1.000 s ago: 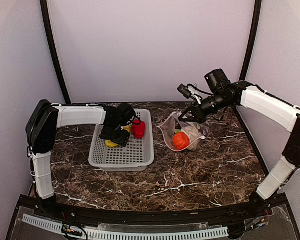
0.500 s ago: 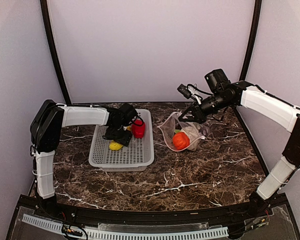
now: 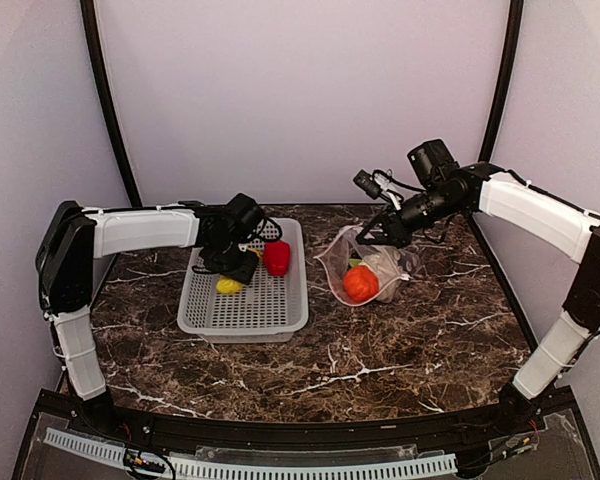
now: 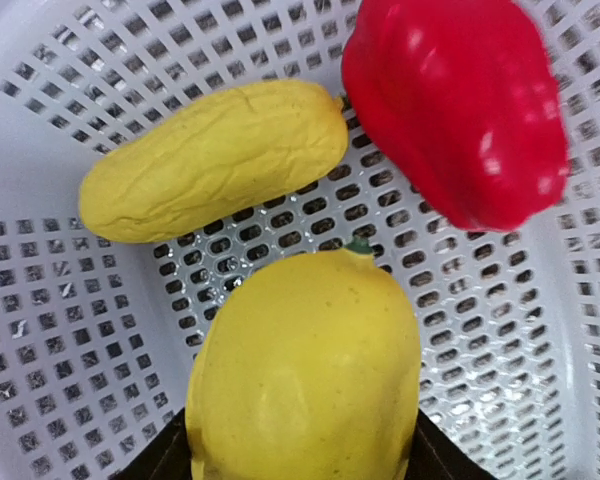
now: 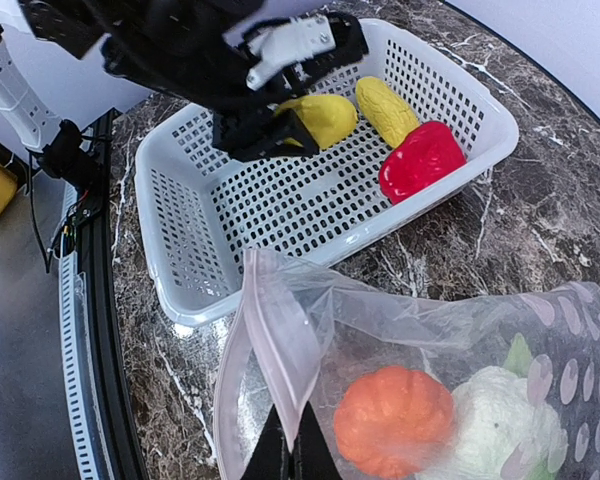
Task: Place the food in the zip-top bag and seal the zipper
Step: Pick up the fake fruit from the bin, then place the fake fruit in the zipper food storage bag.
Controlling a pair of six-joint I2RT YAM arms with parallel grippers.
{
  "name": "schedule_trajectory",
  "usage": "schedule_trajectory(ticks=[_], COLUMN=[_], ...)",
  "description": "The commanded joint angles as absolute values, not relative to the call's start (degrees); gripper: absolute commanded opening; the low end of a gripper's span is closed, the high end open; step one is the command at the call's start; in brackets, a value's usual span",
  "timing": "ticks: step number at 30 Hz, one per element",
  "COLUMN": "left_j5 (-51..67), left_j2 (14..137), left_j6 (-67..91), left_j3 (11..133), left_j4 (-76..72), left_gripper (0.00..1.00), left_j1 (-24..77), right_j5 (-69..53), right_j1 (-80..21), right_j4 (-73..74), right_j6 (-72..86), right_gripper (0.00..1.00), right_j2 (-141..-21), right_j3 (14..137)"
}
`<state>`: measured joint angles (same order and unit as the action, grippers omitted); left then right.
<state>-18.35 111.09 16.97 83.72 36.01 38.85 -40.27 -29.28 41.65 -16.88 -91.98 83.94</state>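
Note:
My left gripper is down in the white mesh basket, shut on a rounded yellow piece; the dark fingers show at both its sides. A long yellow piece and a red pepper lie in the basket just beyond it. My right gripper is shut on the zip-top bag's pinkish-white zipper strip and holds the mouth up and open toward the basket. An orange pumpkin piece and a pale cabbage-like piece lie inside the bag. No grape bunch is in view.
The basket sits left of the bag on the dark marble table. The bag's mouth hangs a little right of the basket's right rim. Black frame poles stand at the back left and right corners.
The left arm's elbow has swung left and its gripper has shifted slightly within the basket, over the yellow piece. The right arm and the bag have not moved.

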Motion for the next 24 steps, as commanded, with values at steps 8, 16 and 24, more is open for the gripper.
schedule_trajectory(ticks=[8, 16, 24], left_j5=[-15.7, -6.2, -0.6], left_j2=[89.2, 78.8, 80.7], left_j6=[20.6, 21.3, 17.6], left_j3=[79.8, 69.7, 65.5], left_j4=[24.6, 3.1, -18.5], left_gripper=[0.56, 0.52, 0.51], left_j1=[52.2, 56.7, 59.2], right_j5=[-37.9, -33.9, -34.3], right_j1=[-29.8, -29.8, -29.9], right_j4=[44.1, 50.6, 57.2], right_j6=[-14.7, -15.3, -14.3], right_gripper=[0.0, 0.0, 0.0], right_j2=[-94.4, -96.2, -101.6], right_j3=[90.0, 102.3, 112.5])
